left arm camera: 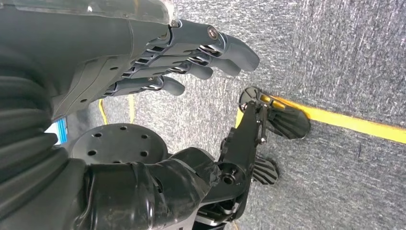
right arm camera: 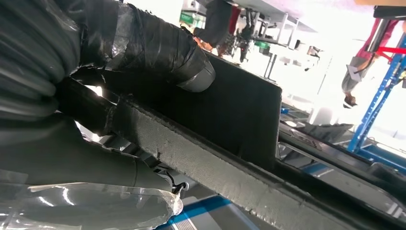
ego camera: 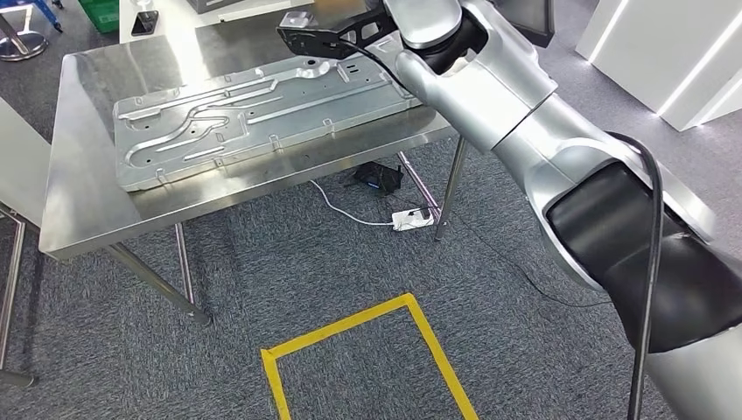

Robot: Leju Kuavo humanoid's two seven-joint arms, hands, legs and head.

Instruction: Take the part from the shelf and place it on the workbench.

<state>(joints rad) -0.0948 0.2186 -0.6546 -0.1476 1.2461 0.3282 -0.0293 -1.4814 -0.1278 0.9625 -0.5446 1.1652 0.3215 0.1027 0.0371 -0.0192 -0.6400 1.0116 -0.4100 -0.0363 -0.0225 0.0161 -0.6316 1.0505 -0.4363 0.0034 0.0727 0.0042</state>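
In the right wrist view my right hand (right arm camera: 100, 81) grips a flat black part (right arm camera: 239, 110), with the thumb (right arm camera: 163, 48) lying across its face and its thick rough edge running under the hand. My right arm (ego camera: 490, 96) reaches out over the far right corner of the steel workbench (ego camera: 79, 175); the wrist goes out of the head view's top edge. My left hand (left arm camera: 158, 62) hangs over the carpet with its fingers (left arm camera: 215, 45) stretched out, holding nothing.
A large stamped metal plate (ego camera: 254, 118) lies across the workbench. Under the table lie a white power strip (ego camera: 411, 219) and cables. Yellow tape (ego camera: 350, 328) marks a box on the grey carpet. A person (right arm camera: 359, 72) stands far off beside a blue rack (right arm camera: 378, 100).
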